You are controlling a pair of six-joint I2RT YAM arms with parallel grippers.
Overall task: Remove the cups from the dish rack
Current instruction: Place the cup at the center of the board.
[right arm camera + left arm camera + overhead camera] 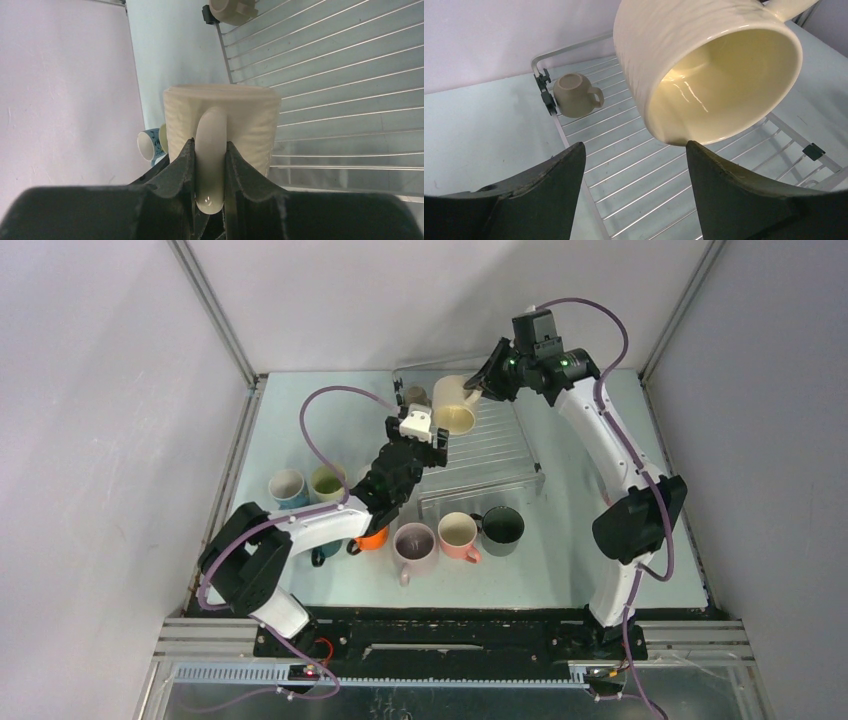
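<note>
Your right tool (210, 150) is closed narrow on the loop handle of the cream cup (220, 107), one finger on each side. The cup hangs in the air on its side, mouth turned away from that tool. Its wall is faintly ribbed ceramic, glossy inside. Your left tool (635, 147) stands wide and holds nothing. The cup's rim is just above and ahead of its gap. Under both tools lies the dish rack (490, 455), thin parallel wire ribs in a metal frame, on the pale bench (560, 540). Beyond the left tool, at the rack's far corner, a taupe cup (574, 94) sits upside down. Behind that tool, upright on the bench: mauve cup (414, 542), pink cup (459, 534), dark cup (502, 525).
</note>
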